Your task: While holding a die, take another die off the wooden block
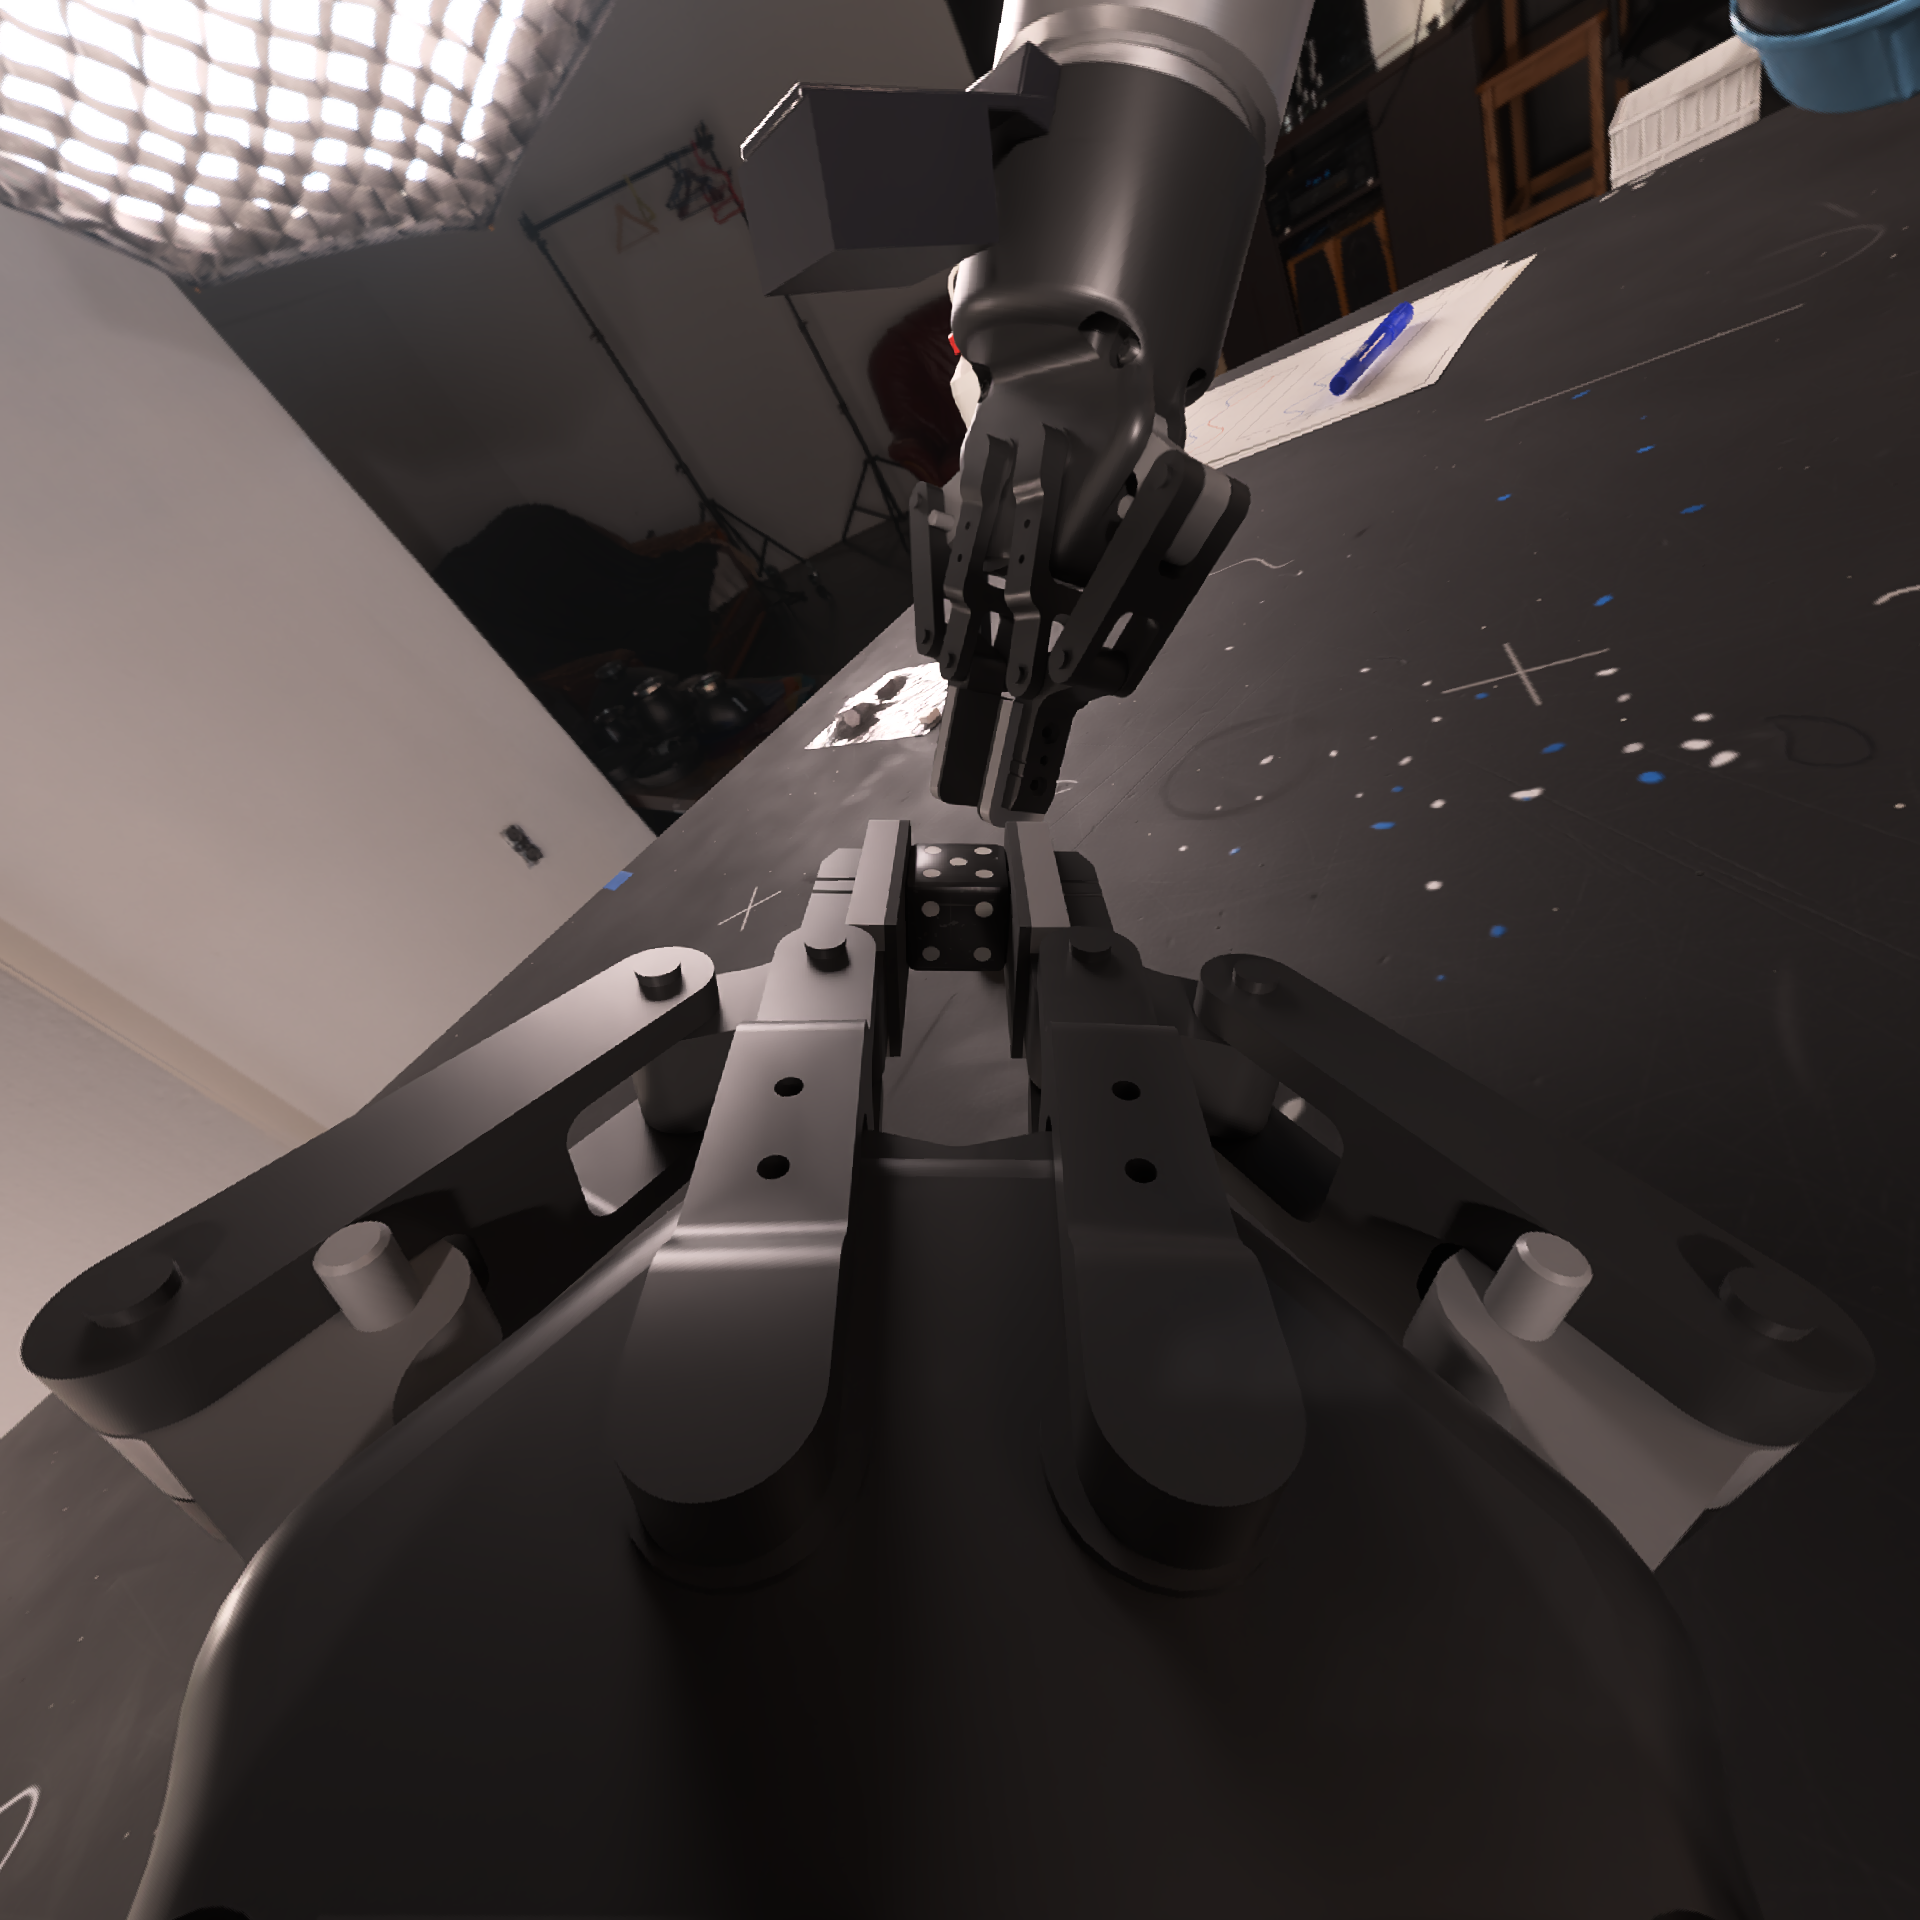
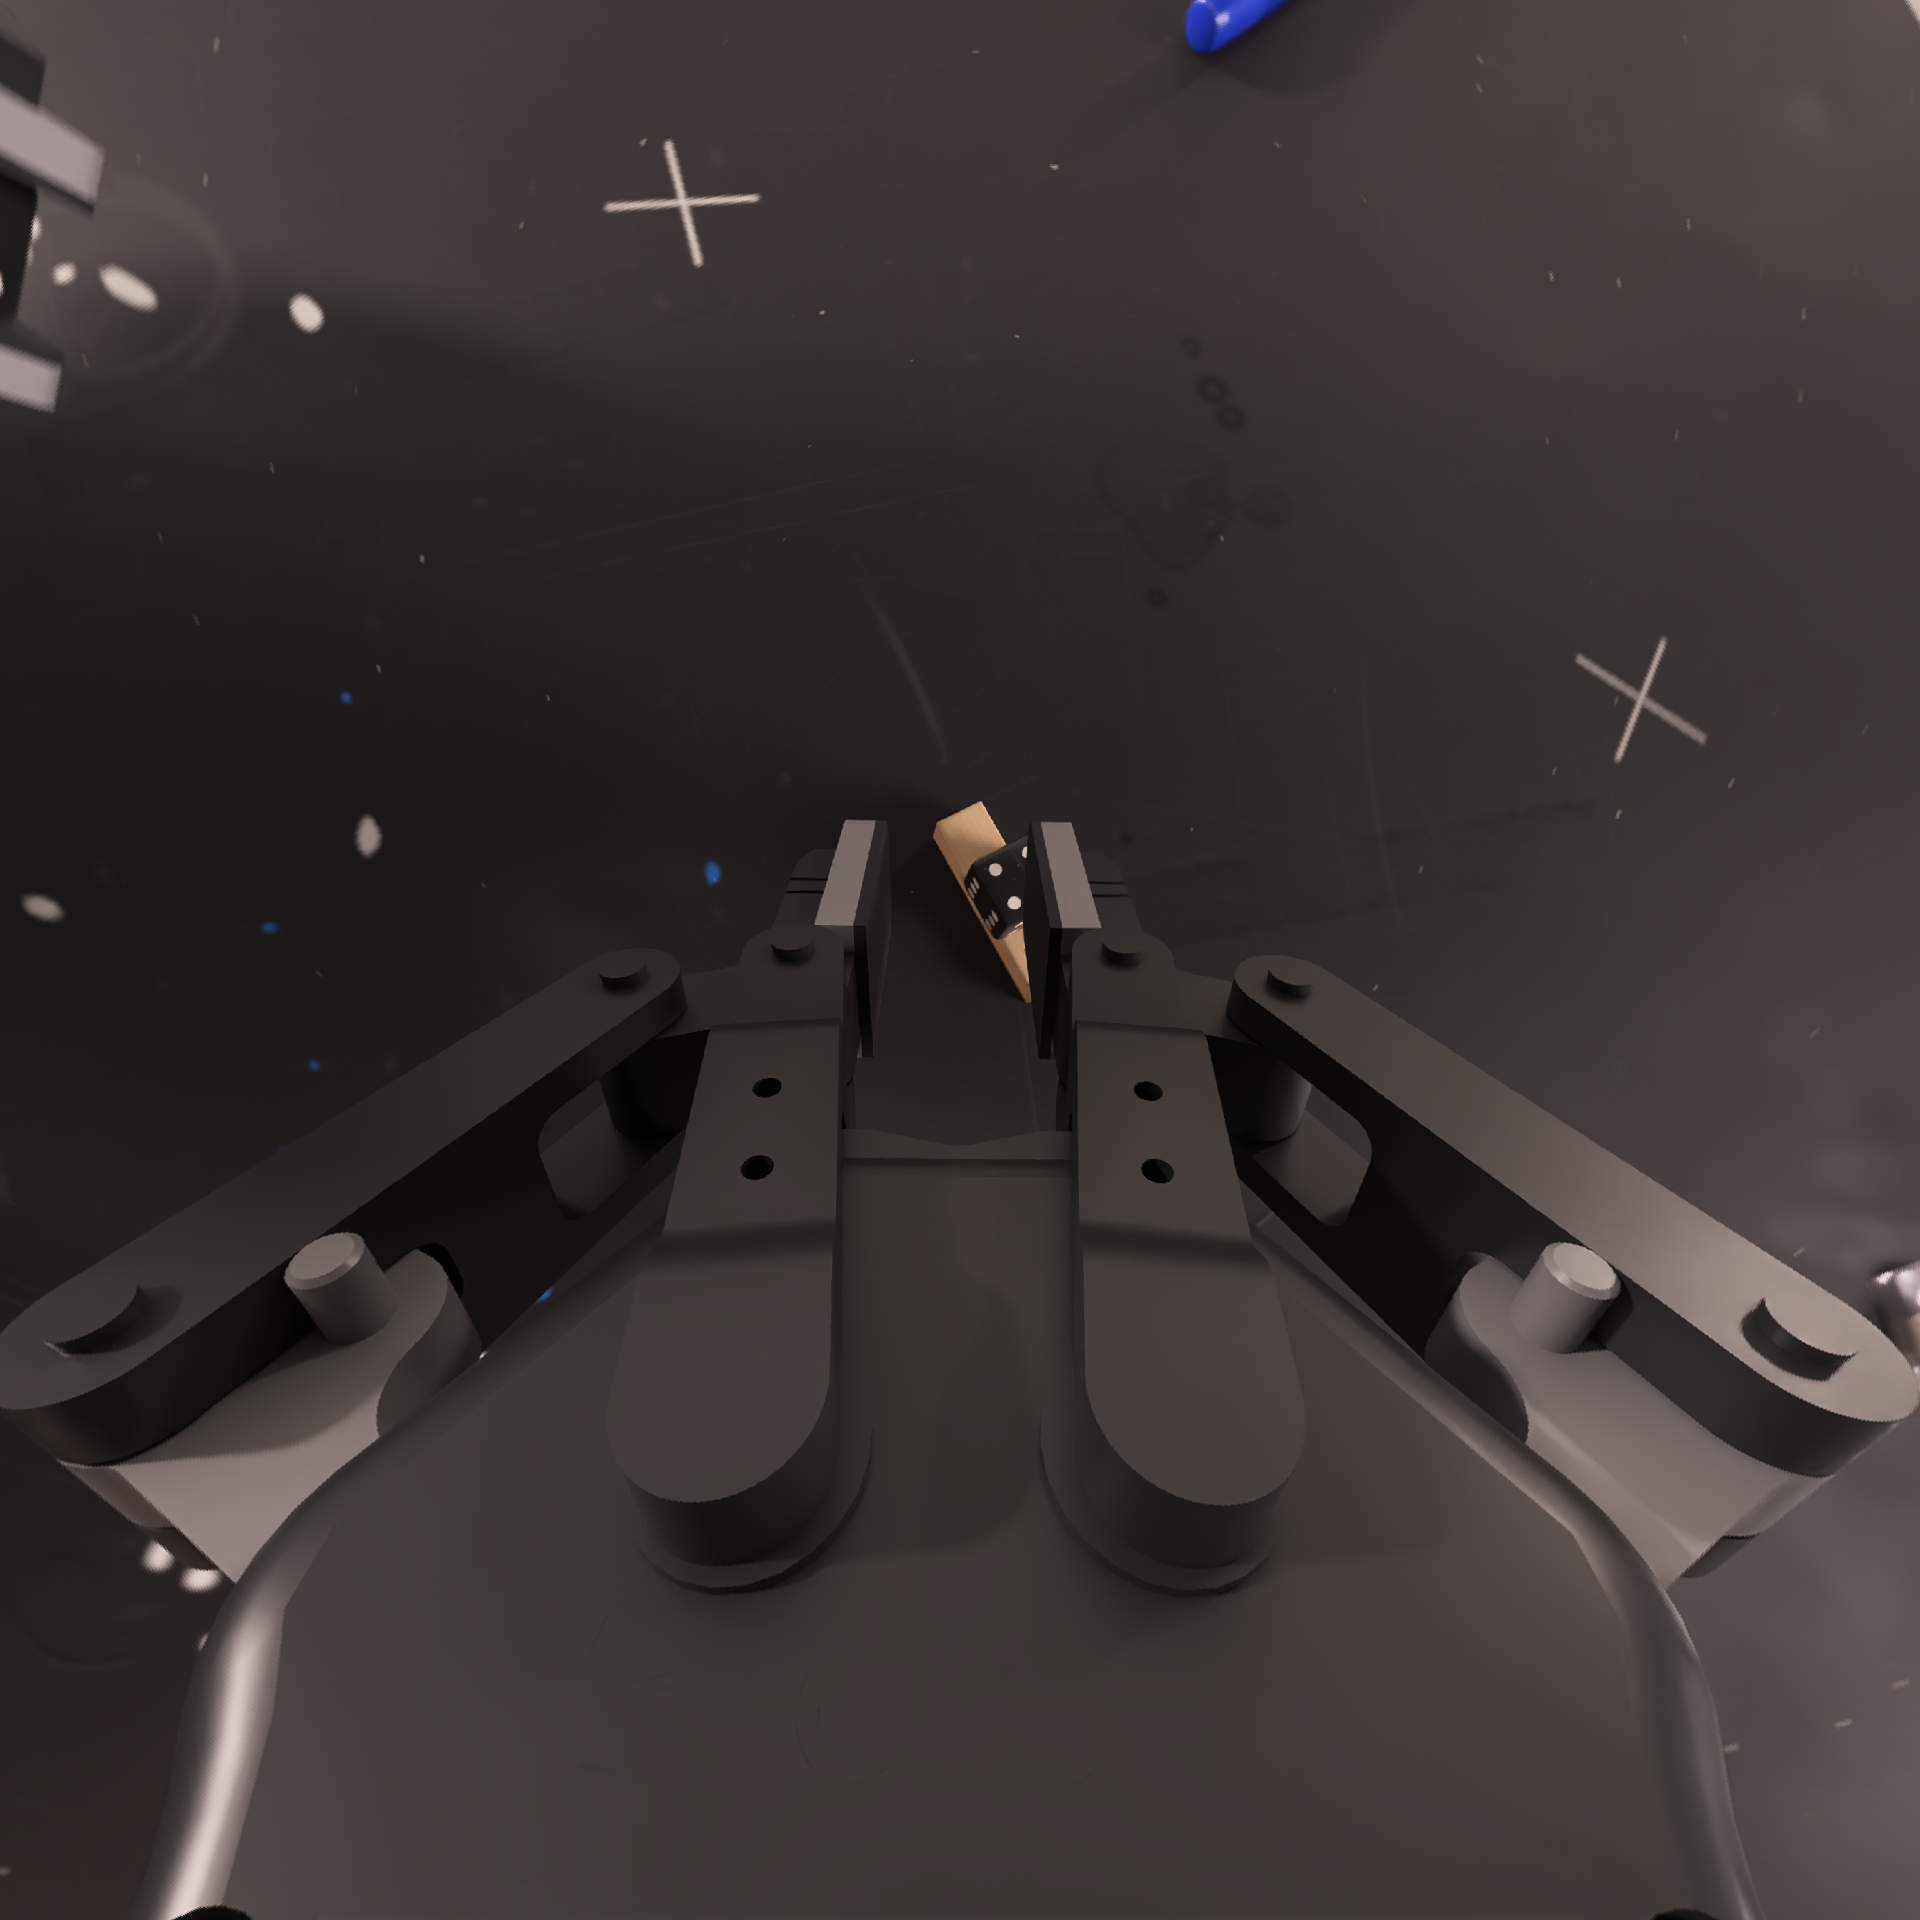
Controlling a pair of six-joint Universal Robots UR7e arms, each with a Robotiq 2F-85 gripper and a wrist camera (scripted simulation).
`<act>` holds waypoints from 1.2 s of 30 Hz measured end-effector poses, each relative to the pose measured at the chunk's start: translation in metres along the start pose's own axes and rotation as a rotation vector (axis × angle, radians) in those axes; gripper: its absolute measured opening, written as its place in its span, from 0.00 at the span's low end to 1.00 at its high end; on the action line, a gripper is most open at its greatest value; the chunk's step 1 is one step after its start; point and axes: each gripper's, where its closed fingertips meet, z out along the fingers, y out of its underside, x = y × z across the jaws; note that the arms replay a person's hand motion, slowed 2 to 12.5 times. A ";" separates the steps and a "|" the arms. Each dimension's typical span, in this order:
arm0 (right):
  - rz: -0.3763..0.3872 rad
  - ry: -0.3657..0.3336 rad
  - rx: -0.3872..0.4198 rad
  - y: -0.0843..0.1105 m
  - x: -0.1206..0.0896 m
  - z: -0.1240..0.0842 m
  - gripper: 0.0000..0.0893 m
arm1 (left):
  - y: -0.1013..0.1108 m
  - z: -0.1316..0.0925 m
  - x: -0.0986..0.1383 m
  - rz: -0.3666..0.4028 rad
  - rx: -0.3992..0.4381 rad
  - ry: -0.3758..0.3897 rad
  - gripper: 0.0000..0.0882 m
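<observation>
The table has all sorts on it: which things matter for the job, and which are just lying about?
Job: die gripped by the left gripper; second die on the wooden block; right gripper above it.
Lying about: blue pen; paper sheet.

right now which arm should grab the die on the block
Right. The left gripper is already shut on a die, so it is busy. The right gripper is open and above the block, whose die sits off-centre by its right finger.

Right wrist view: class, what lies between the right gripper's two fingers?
Nothing is clamped: the right gripper is open. Through the gap, farther off, show the black die and the wooden block under it.
</observation>
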 end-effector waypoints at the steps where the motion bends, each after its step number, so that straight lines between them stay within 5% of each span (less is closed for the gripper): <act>1: -0.038 -0.002 -0.003 0.000 0.000 0.001 0.27 | 0.000 0.000 0.000 -0.005 0.001 0.002 0.18; 8: -0.301 -0.080 -0.025 0.001 -0.008 0.007 0.29 | -0.001 -0.001 -0.001 -0.030 0.013 0.028 0.18; 16: -0.513 -0.086 -0.100 0.008 0.001 0.011 0.29 | 0.002 -0.001 0.002 -0.060 0.004 0.071 0.18; 26: -0.536 -0.134 -0.182 0.013 0.012 0.018 0.29 | 0.006 -0.001 0.004 -0.098 -0.017 0.105 0.18; 36: -0.460 -0.219 -0.151 0.008 0.017 0.023 0.35 | 0.007 -0.002 0.002 -0.139 -0.013 0.118 0.18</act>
